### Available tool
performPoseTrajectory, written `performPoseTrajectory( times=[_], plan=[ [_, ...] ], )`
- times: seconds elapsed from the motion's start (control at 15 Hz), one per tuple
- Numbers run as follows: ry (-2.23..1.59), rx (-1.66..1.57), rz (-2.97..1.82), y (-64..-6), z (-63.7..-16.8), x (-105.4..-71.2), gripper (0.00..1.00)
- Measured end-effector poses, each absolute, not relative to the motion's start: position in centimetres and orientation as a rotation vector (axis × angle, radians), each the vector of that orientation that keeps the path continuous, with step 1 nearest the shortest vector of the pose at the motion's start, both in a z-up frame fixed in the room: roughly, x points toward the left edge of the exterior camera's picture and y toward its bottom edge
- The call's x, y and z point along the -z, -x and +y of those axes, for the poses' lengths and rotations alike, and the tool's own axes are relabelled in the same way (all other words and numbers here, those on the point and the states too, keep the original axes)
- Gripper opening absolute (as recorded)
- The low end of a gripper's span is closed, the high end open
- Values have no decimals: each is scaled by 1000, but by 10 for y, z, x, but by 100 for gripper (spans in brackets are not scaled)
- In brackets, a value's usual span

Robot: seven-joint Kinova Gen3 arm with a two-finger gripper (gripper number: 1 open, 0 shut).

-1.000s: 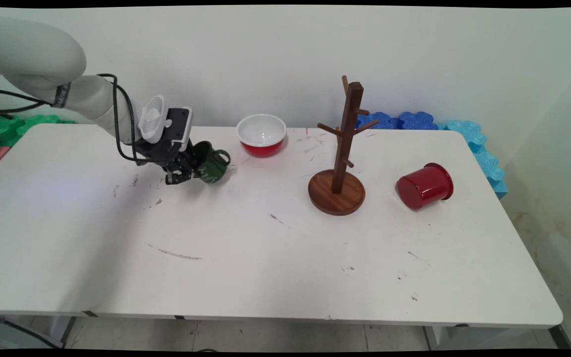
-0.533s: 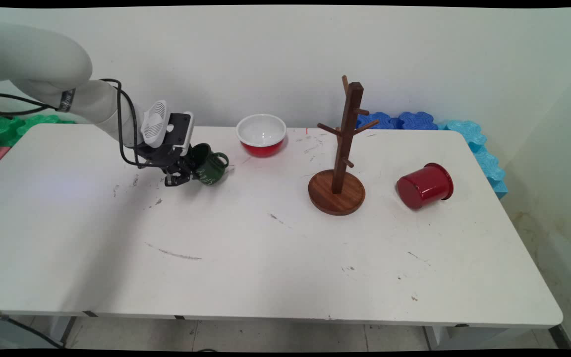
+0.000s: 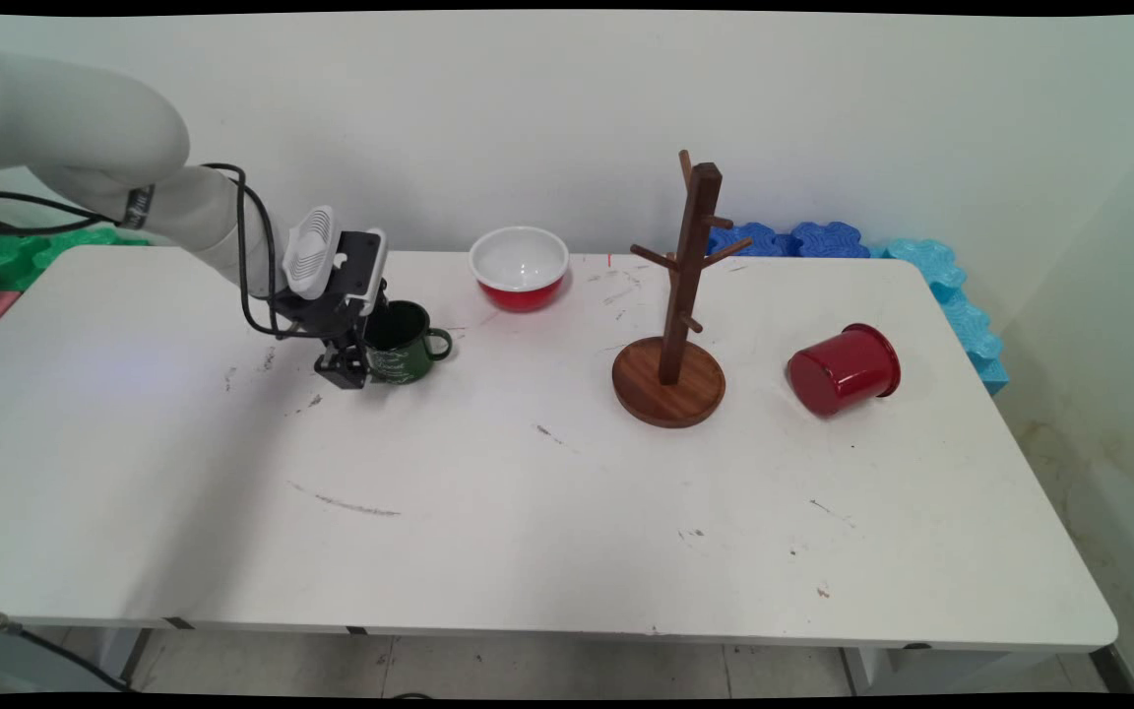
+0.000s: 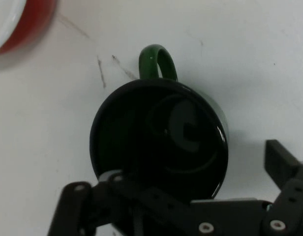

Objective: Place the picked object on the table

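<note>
A dark green mug [image 3: 402, 347] stands upright on the white table [image 3: 528, 512], its handle pointing right toward the red bowl. My gripper [image 3: 358, 360] is at the mug's left side, reaching down over its rim. The hand view looks straight down into the mug [image 4: 136, 132], with the green handle at the top. One finger shows as a dark shape inside the cup, and the other finger [image 4: 282, 164] stands outside the wall with a strip of table between it and the mug. The gripper is open, astride the mug's wall.
A red bowl with a white inside [image 3: 519, 268] sits behind and to the right of the mug. A wooden mug tree [image 3: 672, 325] stands mid-table. A red cup [image 3: 844, 368] lies on its side at the right. Foam blocks line the far edges.
The mug was tilted and held off the table; it has come down and now stands upright. The hand has lowered and shifted slightly left.
</note>
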State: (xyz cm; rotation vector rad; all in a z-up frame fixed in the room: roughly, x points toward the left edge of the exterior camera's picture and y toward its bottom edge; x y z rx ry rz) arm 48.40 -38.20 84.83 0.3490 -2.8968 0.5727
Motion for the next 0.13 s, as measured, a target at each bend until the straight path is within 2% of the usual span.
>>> performPoseTrajectory(
  times=[0.13],
  plan=[
    [-347, -573, -2896, -484, -382, -848, 100]
  ],
)
